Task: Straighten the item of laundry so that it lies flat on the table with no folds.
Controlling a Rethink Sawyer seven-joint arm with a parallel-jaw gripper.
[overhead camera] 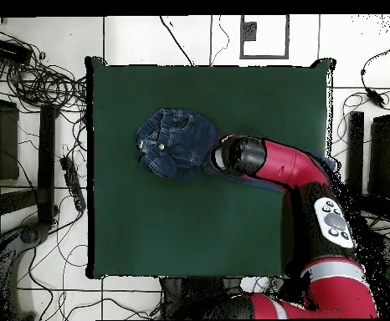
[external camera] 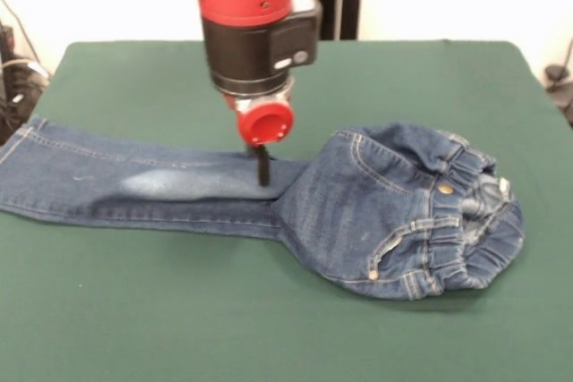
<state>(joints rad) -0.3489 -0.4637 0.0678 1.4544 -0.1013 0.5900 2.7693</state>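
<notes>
Gripper: we see the gripper [external camera: 263, 170] as a thin black tip under the red cap of the arm, over the denim; its fingers show so small that we cannot tell whether they are clamped on cloth or not.
Arm: the red and black arm [overhead camera: 292, 164] comes down over the jeans; from overhead it covers the leg part of them.
Spot below the tip: we hold the tip over the upper leg, just beside the seat and at the edge of a faded pale patch [external camera: 175, 183].
Item of laundry: the jeans [external camera: 394, 212] lie on the green cloth with the legs stretched flat to one side in the front view, one laid on the other, as far as we can tell.
Waist end: we see the seat and gathered waistband [external camera: 466, 221] bunched up in a rounded heap, not flat, with a brass button [external camera: 445, 189] showing.
Table: the table [external camera: 134, 310] is far larger than the jeans, which lie towards its middle in the front view.
Surroundings: from overhead we see cables [overhead camera: 39, 79] on the floor beside the table.
</notes>
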